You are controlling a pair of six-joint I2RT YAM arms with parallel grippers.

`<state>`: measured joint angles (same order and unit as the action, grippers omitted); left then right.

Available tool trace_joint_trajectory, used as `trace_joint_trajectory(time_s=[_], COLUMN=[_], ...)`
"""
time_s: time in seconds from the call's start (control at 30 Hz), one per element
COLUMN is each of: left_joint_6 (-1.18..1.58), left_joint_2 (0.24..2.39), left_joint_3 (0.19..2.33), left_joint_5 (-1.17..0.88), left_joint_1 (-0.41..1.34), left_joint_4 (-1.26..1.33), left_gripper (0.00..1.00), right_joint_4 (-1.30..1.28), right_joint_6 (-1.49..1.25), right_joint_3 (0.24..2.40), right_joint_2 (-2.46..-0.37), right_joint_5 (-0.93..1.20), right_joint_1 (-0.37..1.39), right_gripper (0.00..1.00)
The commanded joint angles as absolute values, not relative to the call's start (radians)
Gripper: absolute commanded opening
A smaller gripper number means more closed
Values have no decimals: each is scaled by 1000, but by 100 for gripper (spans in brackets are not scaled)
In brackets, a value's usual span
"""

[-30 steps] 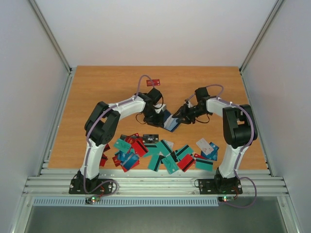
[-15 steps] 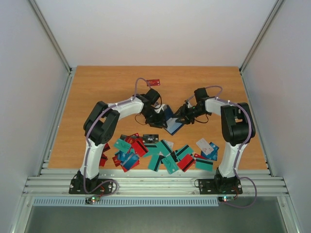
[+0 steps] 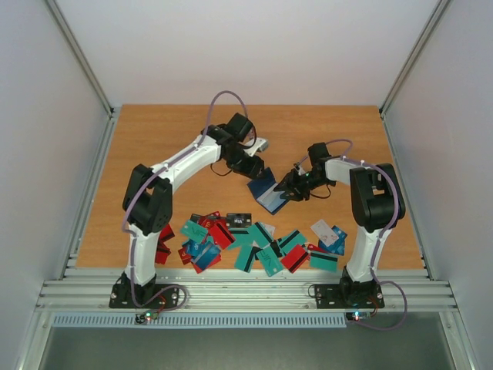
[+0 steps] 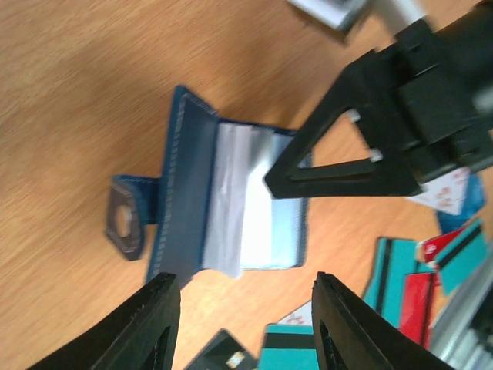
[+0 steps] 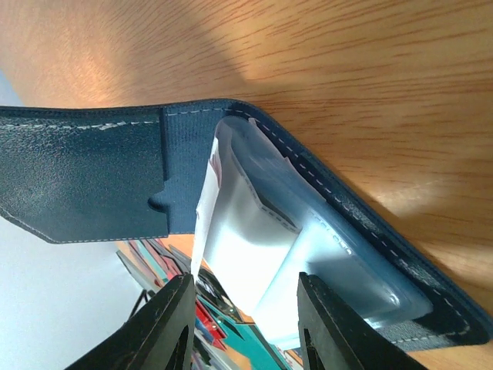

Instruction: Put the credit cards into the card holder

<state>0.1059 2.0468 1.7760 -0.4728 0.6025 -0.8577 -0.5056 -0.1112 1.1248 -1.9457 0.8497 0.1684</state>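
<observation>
Holder lies open mid-counter, right end effector open at its pocket side, left end effector spread empty above; only the top view shows all the cards piled near the front edge.

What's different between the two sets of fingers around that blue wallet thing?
The left fingers stand apart and empty, while the right fingers are apart at the card holder. The left fingers hang above the holder and touch nothing, while the right fingers meet it at its pale inner pockets. Both sets are black, and both point at the open holder.
</observation>
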Motion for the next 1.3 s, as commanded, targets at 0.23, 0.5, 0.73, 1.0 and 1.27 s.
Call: trace_joint_trajectory(time_s=[0.23, 0.5, 0.73, 1.0, 1.27], left_joint_6=[-68, 53, 166, 294, 313], left_joint_2=[2111, 2091, 2055, 2031, 2078], left_joint_3=[1716, 1608, 1489, 1396, 1415], left_joint_5=[-315, -439, -549, -669, -703], left_joint_1=[603, 602, 603, 600, 592], left_joint_4=[-898, -774, -701, -614, -624], left_gripper=[36, 9, 7, 9, 10], right_joint_4=[-474, -464, -432, -405, -375], right_joint_6=[-122, -136, -149, -174, -201], right_joint_3=[1128, 1166, 1191, 1231, 1263], right_joint_2=[-1951, -1978, -2005, -2015, -2060], right_joint_5=[846, 867, 901, 948, 970], right_joint_1=[173, 179, 185, 218, 271], right_gripper=[38, 38, 38, 38, 39])
